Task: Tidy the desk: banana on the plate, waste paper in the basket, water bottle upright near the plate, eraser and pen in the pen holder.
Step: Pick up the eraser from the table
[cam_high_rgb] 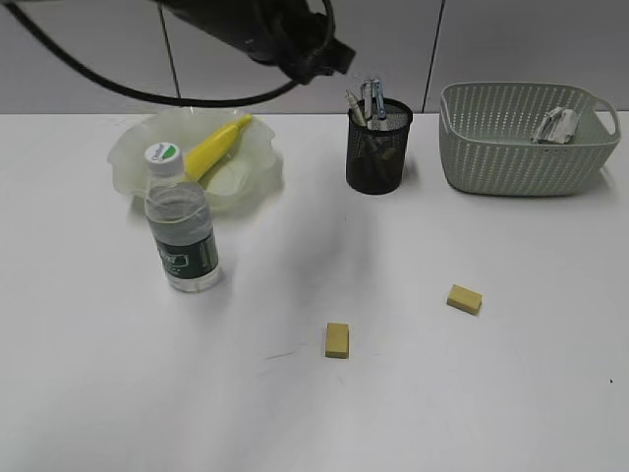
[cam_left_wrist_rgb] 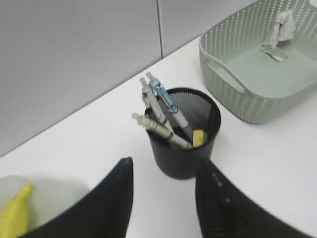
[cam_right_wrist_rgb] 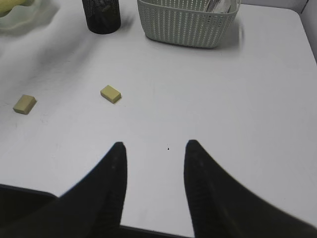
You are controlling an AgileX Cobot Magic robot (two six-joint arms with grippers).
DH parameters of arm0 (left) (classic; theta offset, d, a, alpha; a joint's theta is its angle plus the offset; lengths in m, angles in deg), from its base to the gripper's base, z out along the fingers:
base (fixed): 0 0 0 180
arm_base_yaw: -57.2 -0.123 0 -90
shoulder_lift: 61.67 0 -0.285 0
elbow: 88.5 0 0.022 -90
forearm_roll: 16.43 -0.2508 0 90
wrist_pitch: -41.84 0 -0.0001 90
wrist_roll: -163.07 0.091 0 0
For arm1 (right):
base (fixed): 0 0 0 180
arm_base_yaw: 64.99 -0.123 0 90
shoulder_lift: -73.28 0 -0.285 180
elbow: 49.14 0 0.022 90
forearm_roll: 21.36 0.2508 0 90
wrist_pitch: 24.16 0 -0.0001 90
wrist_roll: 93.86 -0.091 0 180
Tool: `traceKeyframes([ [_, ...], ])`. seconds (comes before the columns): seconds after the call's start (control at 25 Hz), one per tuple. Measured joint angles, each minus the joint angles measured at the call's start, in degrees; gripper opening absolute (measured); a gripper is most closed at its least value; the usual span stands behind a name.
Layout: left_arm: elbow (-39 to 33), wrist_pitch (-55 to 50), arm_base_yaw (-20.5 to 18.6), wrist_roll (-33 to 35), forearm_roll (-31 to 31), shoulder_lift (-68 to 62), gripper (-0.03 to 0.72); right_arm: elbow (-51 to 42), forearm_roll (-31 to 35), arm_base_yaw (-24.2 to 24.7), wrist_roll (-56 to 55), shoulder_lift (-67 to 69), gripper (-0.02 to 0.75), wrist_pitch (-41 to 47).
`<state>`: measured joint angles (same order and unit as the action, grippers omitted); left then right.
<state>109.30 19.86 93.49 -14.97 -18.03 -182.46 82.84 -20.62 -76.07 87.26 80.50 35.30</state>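
Eraser [cam_left_wrist_rgb: 199,138] lodged in pen holder [cam_left_wrist_rgb: 184,148] | ahead of left gripper [cam_left_wrist_rgb: 163,196], jaws spread, empty | right gripper [cam_right_wrist_rgb: 154,183] likewise spread.

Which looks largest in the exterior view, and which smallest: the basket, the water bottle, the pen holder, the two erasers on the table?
1. basket
2. water bottle, though it stands nearer the camera
3. pen holder
4. The left eraser and right eraser look about alike, so I do not rank them.

The right gripper [cam_right_wrist_rgb: 154,171] hangs parted over the near edge; two erasers [cam_right_wrist_rgb: 110,93] lie toward the left.
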Motion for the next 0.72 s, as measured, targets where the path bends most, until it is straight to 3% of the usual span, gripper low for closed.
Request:
traceKeyframes([
  [0.32, -32.32, -15.51, 0.00, 0.00, -2.70, 36.96, 0.314, 0.00, 0.00, 0.00, 0.00, 0.00, 0.319, 0.00],
  [0.56, -50.46, -28.38, 0.00, -0.62, -1.57, 68.70, 0.500, 0.00, 0.00, 0.00, 0.00, 0.00, 0.319, 0.00],
  [0.72, -56.46, -35.90, 0.00, -6.69, -2.29, 87.15, 0.538, 0.00, 0.06, 0.02, 0.00, 0.00, 0.319, 0.00],
])
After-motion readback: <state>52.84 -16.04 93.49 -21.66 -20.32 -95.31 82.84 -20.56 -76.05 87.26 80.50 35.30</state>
